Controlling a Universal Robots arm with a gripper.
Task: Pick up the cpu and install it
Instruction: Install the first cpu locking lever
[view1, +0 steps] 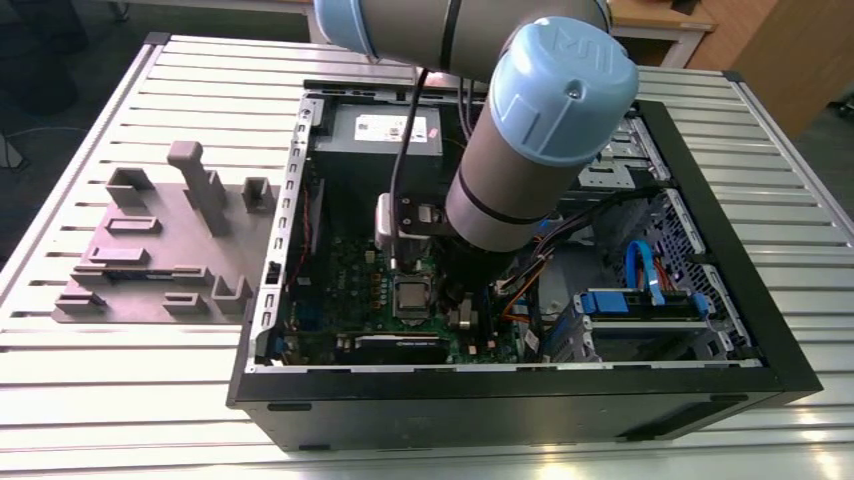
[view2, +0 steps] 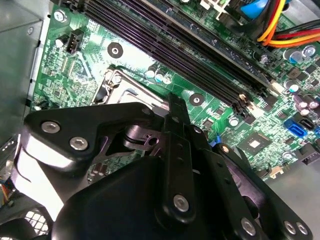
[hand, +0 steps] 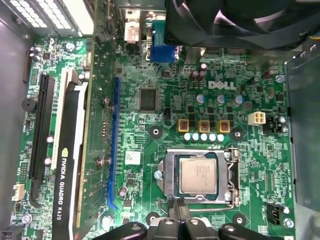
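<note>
a: what have you got in your fingers?

b: nothing. my gripper (hand: 177, 207) is drawn closed. the two fingertips (hand: 172, 205) are pressed together with no gap i can see and nothing pinched between them. in the second wrist view the gripper (view2: 171, 102) tapers to one dark point hanging over the board.

a: and the cpu?

b: the cpu (hand: 198, 176) lies flat in its socket just beyond my tips, silver top up, square within the socket frame (hand: 166, 172). it looks seated (whether the frame is latched down i cannot tell).

a: so what worries you?

b: the closeness. my tips are right at the edge of the frame nearest me. if i drift low, i judge they could catch the frame, or scrape the green motherboard (hand: 150, 145) and the small parts beside the socket. if i press on the chip off-centre, it could tip in its seat and hurt the contacts beneath.

a: and further out?

b: the graphics card (hand: 67, 165) stands well apart, the memory slots (view2: 175, 40) run past the socket on another side, and the fan (hand: 240, 20) sits beyond. my arm (view1: 534, 150) reaches down inside the case (view1: 534, 405) with cables (view1: 650, 265) close by, so a wide swing might snag them.
</note>
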